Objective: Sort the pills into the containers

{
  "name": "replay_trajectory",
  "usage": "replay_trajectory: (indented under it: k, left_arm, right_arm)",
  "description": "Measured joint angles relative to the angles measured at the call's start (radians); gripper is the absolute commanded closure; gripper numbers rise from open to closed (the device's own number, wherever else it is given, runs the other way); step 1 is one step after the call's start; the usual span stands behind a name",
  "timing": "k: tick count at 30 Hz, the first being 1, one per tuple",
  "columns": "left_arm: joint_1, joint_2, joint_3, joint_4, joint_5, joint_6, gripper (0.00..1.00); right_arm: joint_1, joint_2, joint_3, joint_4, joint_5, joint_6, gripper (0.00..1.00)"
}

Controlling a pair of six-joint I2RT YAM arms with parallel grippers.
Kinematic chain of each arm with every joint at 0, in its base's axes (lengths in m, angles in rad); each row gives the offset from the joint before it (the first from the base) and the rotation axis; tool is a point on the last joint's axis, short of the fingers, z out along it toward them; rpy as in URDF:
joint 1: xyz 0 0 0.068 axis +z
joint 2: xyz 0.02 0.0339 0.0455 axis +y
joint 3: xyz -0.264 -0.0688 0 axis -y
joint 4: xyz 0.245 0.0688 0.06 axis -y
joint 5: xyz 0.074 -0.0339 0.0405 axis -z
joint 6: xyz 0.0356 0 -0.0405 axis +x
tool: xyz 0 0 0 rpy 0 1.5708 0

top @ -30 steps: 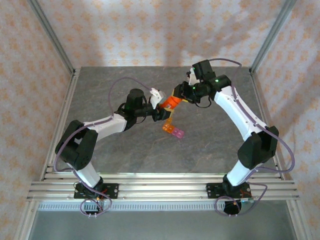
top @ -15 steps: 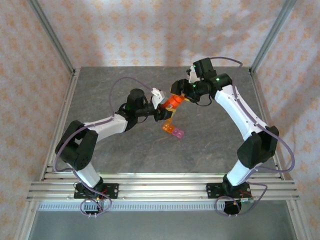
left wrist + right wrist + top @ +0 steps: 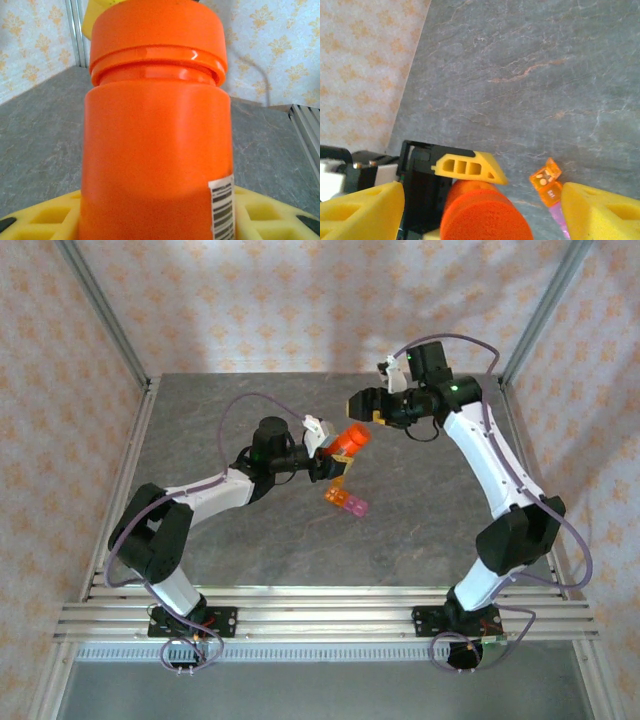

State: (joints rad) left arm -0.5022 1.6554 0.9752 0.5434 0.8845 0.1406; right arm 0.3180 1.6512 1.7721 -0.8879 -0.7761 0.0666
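My left gripper [image 3: 330, 455] is clamped on the orange bottle [image 3: 347, 441], and my right gripper [image 3: 362, 401] stands open and holds nothing.

From above, the bottle is tilted over mid-table [image 3: 250, 540], cap on. My right jaws sit just off it toward 1 o'clock. On my right wrist camera the yellow fingers [image 3: 365, 207] are spread wide, with the cap [image 3: 485, 215] between them and a gap on each side. The containers [image 3: 346, 499] – a short strip of cells, orange at one end, pink at the other – lie flat on the table at 6 o'clock from the bottle, near it but not touching.
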Motion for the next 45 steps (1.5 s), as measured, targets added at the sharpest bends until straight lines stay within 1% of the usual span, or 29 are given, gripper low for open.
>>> replay_trajectory:
  k: [4, 9, 12, 22, 24, 29, 31, 35, 38, 41, 45]
  left_arm:
    - [0.000, -0.002, 0.000, 0.000, 0.006, 0.000, 1.00]
    - [0.000, -0.009, 0.000, 0.000, 0.012, 0.000, 1.00]
    - [0.000, -0.013, 0.000, 0.000, 0.020, 0.000, 1.00]
    - [0.000, -0.013, 0.000, 0.000, 0.025, 0.000, 1.00]
    - [0.000, -0.013, 0.000, -0.002, 0.025, 0.000, 1.00]
    - [0.000, -0.013, 0.000, -0.013, 0.024, -0.001, 1.00]
    - [0.000, -0.013, 0.000, -0.016, 0.025, -0.001, 1.00]
    - [0.000, -0.013, 0.000, -0.024, 0.024, -0.001, 1.00]
    - [0.000, -0.013, -0.002, -0.040, 0.016, -0.001, 1.00]
    - [0.000, -0.013, -0.009, -0.052, -0.004, 0.002, 1.00]
    - [-0.008, -0.013, -0.017, -0.079, -0.057, 0.053, 1.00]
  right_arm:
    - [-0.005, -0.025, 0.000, -0.047, -0.019, -0.127, 0.22]
    - [-0.005, -0.026, 0.000, -0.102, -0.049, -0.217, 0.24]
    - [-0.005, -0.025, 0.000, -0.124, -0.059, -0.248, 0.26]
    - [-0.018, -0.003, -0.012, -0.138, -0.108, -0.281, 0.38]
    - [-0.018, 0.006, -0.015, -0.138, -0.121, -0.281, 0.42]
    - [-0.019, 0.020, -0.018, -0.138, -0.152, -0.286, 0.56]
    - [-0.022, 0.021, -0.019, -0.141, -0.159, -0.286, 0.59]
    - [-0.026, 0.021, -0.038, -0.126, -0.170, -0.266, 0.61]
    - [-0.029, 0.019, -0.071, -0.090, -0.177, -0.209, 0.63]
    - [-0.031, 0.005, -0.126, -0.025, -0.180, -0.119, 0.63]
    - [-0.028, -0.012, -0.196, 0.053, -0.161, 0.032, 0.63]
